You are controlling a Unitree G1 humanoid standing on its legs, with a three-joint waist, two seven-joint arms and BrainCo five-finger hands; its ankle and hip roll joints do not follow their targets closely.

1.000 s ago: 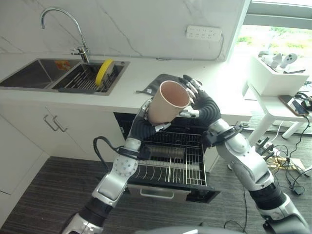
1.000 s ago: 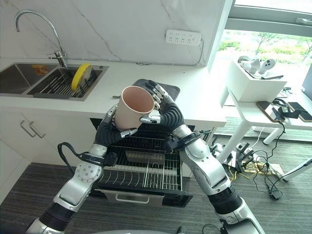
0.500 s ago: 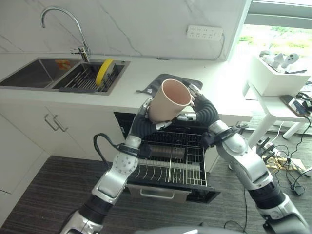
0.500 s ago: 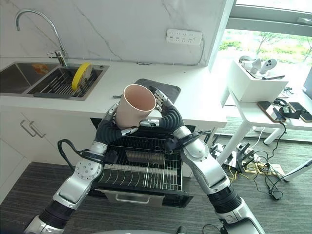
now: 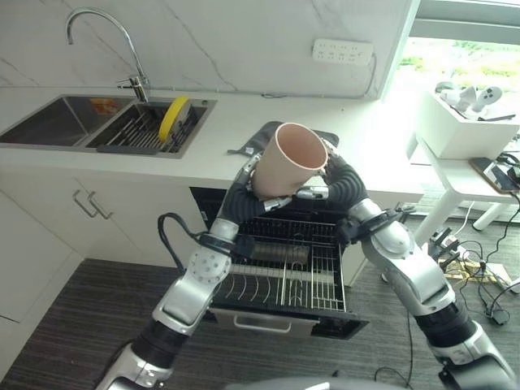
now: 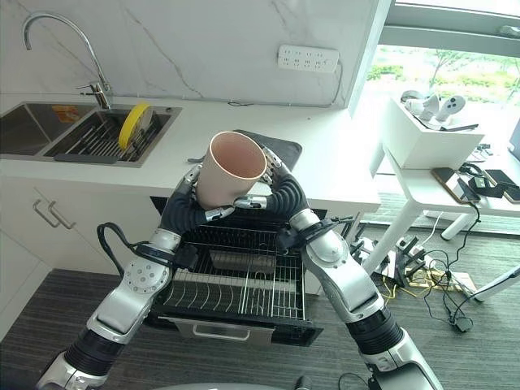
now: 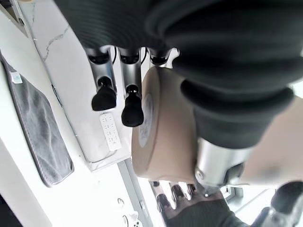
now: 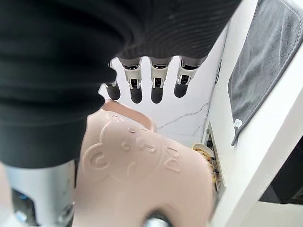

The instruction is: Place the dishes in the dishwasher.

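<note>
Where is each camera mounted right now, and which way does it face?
Left eye view: head, looking down at the pink cup over the dishwasher rack; both arms show.
Right eye view: same scene, slightly offset; left hand, right hand.
Left wrist view: along the left hand's fingers at the cup's base.
Right wrist view: along the right hand's fingers, cup side.
All share the cup.
</note>
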